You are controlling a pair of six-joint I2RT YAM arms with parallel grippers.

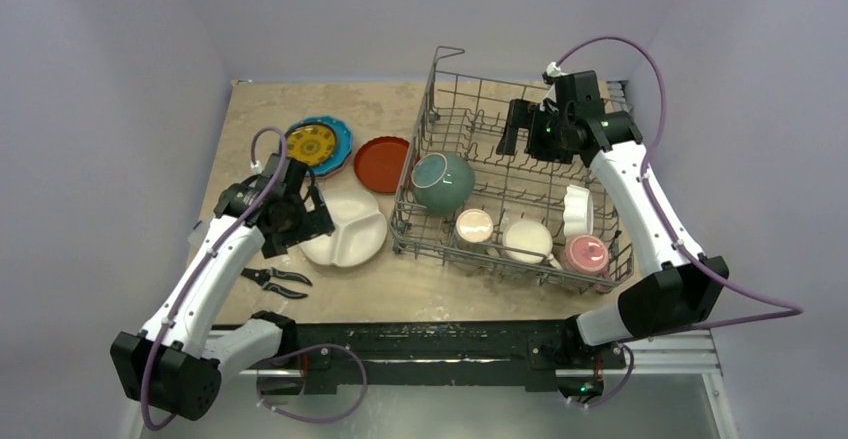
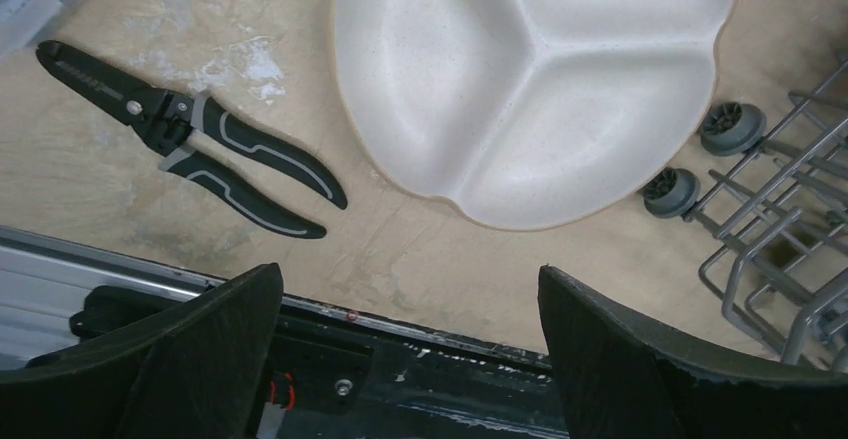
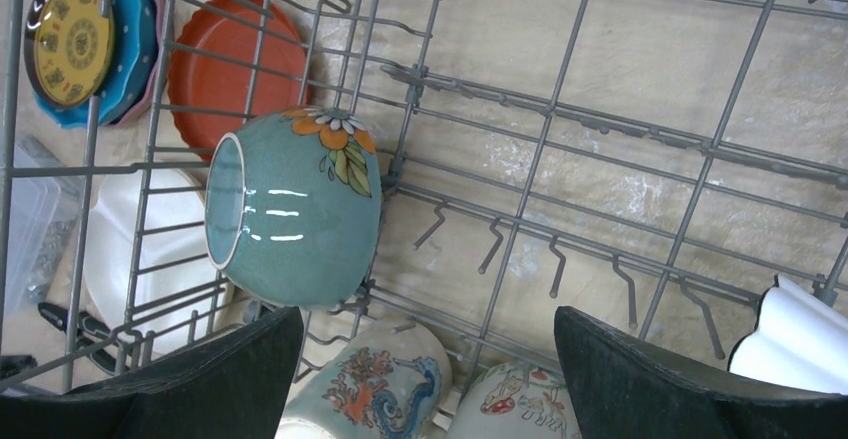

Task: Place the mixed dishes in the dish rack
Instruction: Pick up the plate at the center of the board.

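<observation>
Beige worktop point(image 1: 380, 109): left gripper point(image 2: 410, 289), spread, hovers by the white divided plate point(image 2: 530, 69), probably to grasp it; right gripper point(image 3: 430, 324), spread and empty, hangs over the dish rack point(image 1: 420, 129).

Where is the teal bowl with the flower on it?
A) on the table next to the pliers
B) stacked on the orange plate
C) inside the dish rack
C: the teal bowl lies on its side inside the dish rack, at its left end.
</observation>
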